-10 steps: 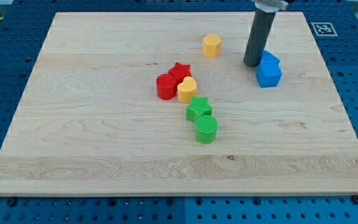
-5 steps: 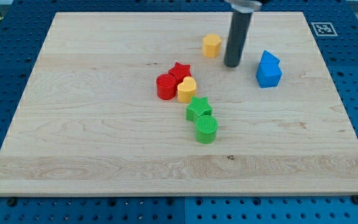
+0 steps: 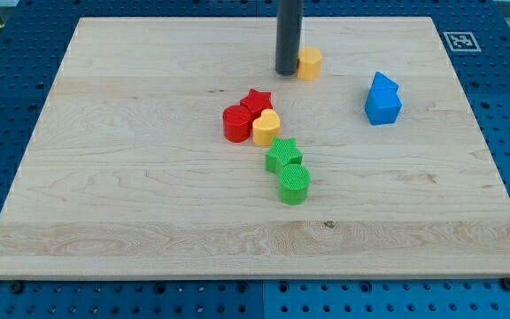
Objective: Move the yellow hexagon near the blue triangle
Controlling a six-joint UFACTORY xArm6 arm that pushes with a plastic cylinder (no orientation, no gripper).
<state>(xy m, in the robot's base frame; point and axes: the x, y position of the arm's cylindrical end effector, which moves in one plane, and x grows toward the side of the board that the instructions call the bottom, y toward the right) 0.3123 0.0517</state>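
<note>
Pale wood makes up the largest thing in view, a rectangular grained board lying on a blue perforated table, with a small black-and-white square marker printed at the board's corner toward the view's top right. My straight dark rod comes down from the view's top edge, and my tip rests on the board just at the left side of the yellow hexagon block, touching it or very nearly so; there are no jaws on this rod, so nothing can be told of any opening or hold. The yellow hexagon sits near the view's top, slightly right of centre. The blue triangle block stands well apart from it, lower and toward the view's right, with bare board between them. Near the board's centre a red round block, a red star block and a yellow heart block huddle together, touching. Just below them toward the view's bottom lie a green star block and a green ribbed round block, also touching.
</note>
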